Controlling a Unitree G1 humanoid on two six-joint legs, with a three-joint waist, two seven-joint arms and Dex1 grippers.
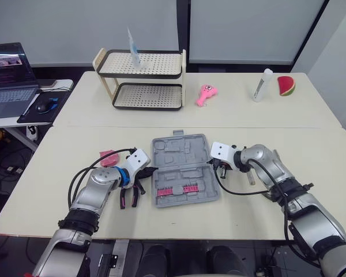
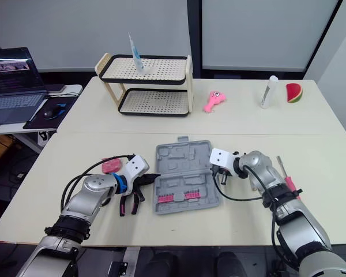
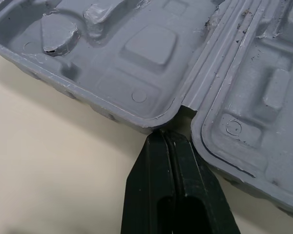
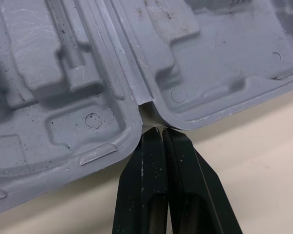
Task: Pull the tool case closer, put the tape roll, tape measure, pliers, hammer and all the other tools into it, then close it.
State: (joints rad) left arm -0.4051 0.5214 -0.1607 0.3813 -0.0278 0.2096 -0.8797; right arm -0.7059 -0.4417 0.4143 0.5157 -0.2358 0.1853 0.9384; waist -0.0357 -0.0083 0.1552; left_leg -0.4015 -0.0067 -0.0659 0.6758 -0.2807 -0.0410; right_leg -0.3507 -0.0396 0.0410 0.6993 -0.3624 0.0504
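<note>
The grey tool case (image 1: pixel 181 167) lies open and flat at the table's middle, with a row of pink bits (image 1: pixel 175 189) in its near half. My left gripper (image 1: pixel 151 171) is shut, its tips touching the hinge notch on the case's left edge (image 3: pixel 168 139). My right gripper (image 1: pixel 212 163) is shut too, tips at the hinge notch on the right edge (image 4: pixel 161 132). Pliers (image 1: pixel 128 196) with red and black handles lie just below the left gripper. A pink tape roll (image 1: pixel 108 157) sits left of that arm. A red-handled screwdriver (image 2: pixel 284 170) lies right of the right arm.
A two-tier perforated rack (image 1: pixel 141 81) stands at the back, with a pink toy (image 1: pixel 206 94), a white bottle (image 1: pixel 263 85) and a watermelon slice (image 1: pixel 286 85) to its right. A laptop (image 1: pixel 8 78) and mouse (image 1: pixel 46 105) sit on a side desk at far left.
</note>
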